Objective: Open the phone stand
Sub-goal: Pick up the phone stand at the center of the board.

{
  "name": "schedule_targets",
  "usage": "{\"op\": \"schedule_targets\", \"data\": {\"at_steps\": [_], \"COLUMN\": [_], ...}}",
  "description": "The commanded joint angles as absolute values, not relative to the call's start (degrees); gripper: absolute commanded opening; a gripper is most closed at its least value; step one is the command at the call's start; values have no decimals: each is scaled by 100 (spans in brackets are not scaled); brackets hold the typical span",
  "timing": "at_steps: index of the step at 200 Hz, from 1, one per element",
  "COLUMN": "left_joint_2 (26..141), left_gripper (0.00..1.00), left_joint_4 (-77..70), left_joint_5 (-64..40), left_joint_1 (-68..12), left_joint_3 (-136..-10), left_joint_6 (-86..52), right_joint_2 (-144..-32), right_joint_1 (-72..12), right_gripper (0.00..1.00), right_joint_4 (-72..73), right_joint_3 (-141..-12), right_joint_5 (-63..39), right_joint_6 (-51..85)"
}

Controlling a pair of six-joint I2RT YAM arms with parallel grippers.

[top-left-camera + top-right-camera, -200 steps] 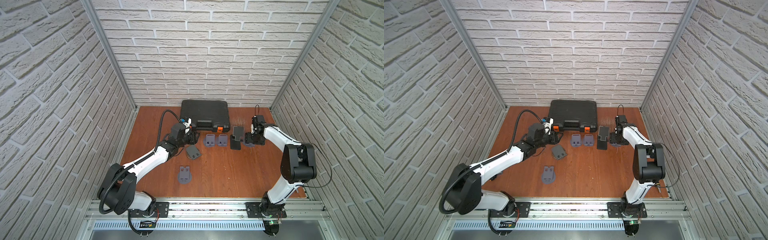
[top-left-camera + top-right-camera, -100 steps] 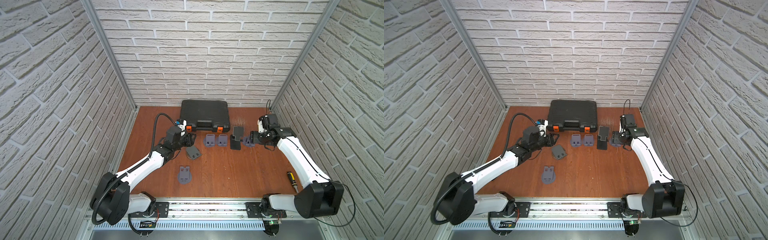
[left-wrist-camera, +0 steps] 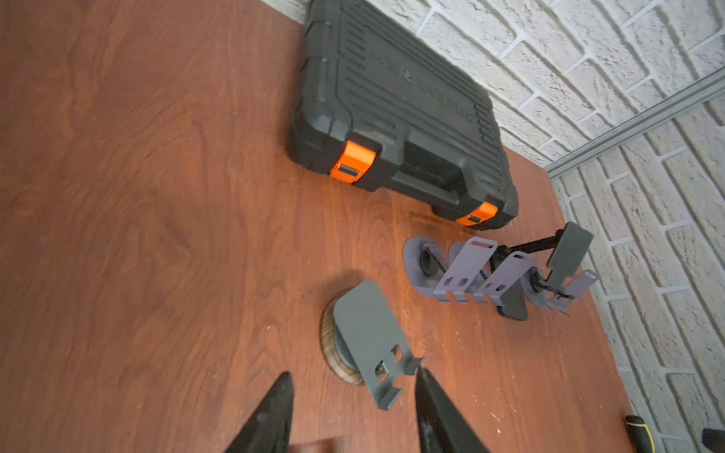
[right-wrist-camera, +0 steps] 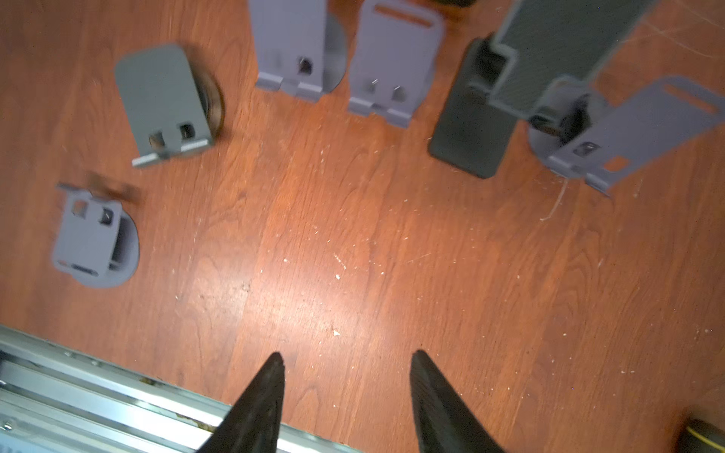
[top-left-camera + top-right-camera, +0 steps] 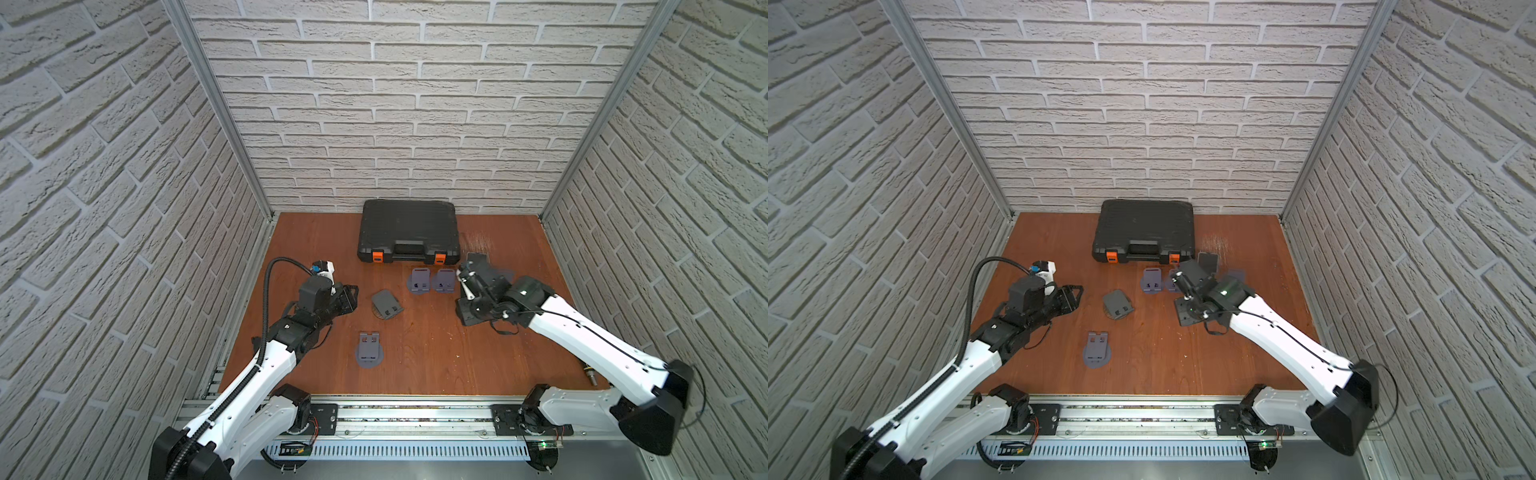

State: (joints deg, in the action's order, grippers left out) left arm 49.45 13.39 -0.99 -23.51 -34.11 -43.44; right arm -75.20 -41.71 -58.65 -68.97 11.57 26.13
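Several phone stands sit on the wooden floor. A dark grey stand on a round wooden base [image 5: 386, 305] [image 3: 365, 333] [image 4: 163, 98] leans partly up. A purple-grey stand [image 5: 369, 351] [image 4: 94, 239] lies folded near the front. Two purple-grey stands [image 5: 419, 280] [image 5: 444, 280] stand raised before the case. A black stand [image 5: 478, 262] [image 4: 474, 133] rises behind my right wrist. My left gripper [image 5: 351, 297] [image 3: 353, 374] is open, just left of the dark grey stand and pointing at its lip. My right gripper [image 5: 467, 318] [image 4: 347, 359] hangs open over bare floor, holding nothing.
A shut black tool case [image 5: 409, 230] with orange latches lies against the back wall. Another purple-grey stand [image 4: 635, 129] is beside the black one. A screwdriver [image 5: 590, 374] lies at the front right. The metal rail [image 4: 98, 396] borders the front edge; brick walls close in three sides.
My right arm has swung in from the right toward the front, and its jaws have narrowed. My left gripper has drawn back a little from the dark grey stand.
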Motion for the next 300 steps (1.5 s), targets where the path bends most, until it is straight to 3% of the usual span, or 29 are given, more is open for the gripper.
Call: {"op": "schedule_targets", "data": {"at_steps": [1, 41, 82, 186, 300], "left_joint_2": [4540, 3940, 3580, 3060, 2859], "left_gripper": [52, 53, 53, 54, 54], "left_joint_4": [1992, 2425, 2544, 2870, 2872], "left_joint_5": [222, 612, 650, 983, 890], "left_joint_1": [-2244, -2044, -1822, -1360, -1240], "left_joint_3": [-3266, -2933, -2553, -2097, -1934], "left_joint_6": [-4551, -4720, -4898, -5255, -5282], "right_joint_2": [-8414, -9991, -10740, -12226, -13036], "right_joint_1": [-4883, -5572, -5805, -6012, -6007], "right_gripper": [48, 38, 30, 32, 28], "right_joint_4": [-5751, -5745, -5702, -5602, -5456], "right_joint_3": [-7501, -8740, -9523, -10568, -11359], "right_joint_5": [1378, 889, 548, -197, -115], "right_joint_6": [2593, 2162, 1851, 782, 414]}}
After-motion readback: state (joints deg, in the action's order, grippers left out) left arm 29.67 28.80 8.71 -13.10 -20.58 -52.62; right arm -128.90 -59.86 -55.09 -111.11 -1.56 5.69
